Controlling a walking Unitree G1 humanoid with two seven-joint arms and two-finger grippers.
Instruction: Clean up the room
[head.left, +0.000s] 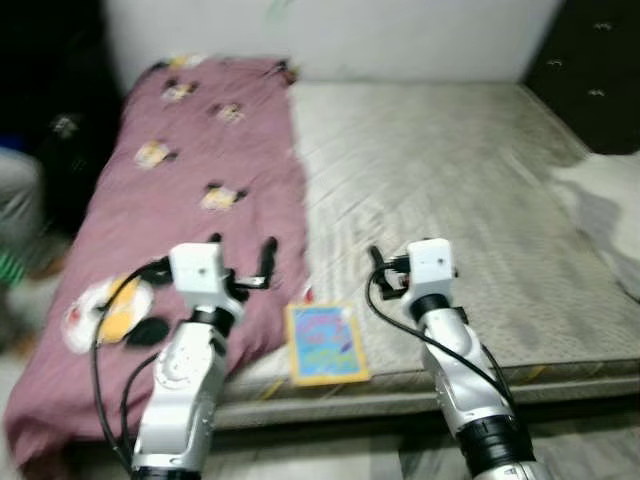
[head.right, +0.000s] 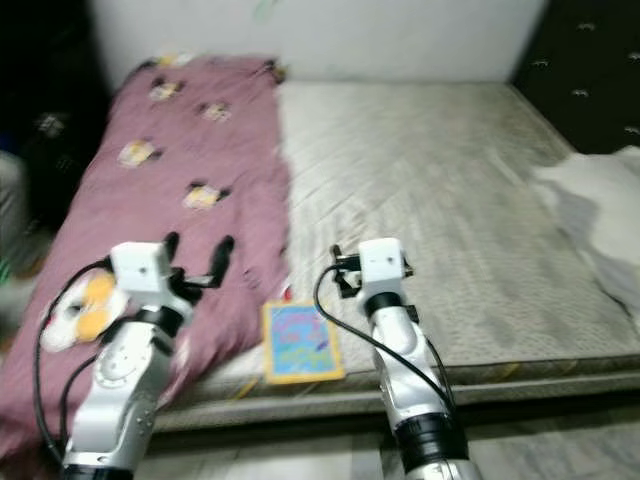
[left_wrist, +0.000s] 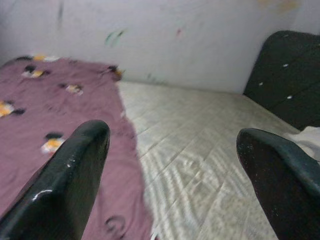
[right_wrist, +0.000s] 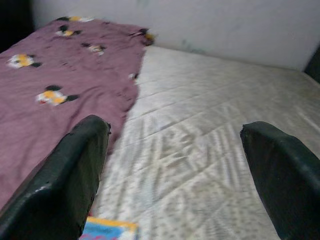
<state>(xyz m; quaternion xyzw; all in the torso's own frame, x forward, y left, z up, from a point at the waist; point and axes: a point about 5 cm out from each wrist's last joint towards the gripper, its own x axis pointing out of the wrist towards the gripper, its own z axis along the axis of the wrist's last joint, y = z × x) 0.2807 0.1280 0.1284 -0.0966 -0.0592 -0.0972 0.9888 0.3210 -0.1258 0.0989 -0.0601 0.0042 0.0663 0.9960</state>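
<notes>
Where the head views look down on the mattress (head.left: 470, 190), a colourful book (head.left: 325, 344) lies at its near edge, between the raised arms and just beside the maroon blanket (head.left: 190, 190). In its wrist view, the left gripper (left_wrist: 172, 165) is spread wide, empty, above the blanket's edge. The right gripper (right_wrist: 175, 170) likewise gapes, touching nothing, over the mattress, the book's corner below it.
</notes>
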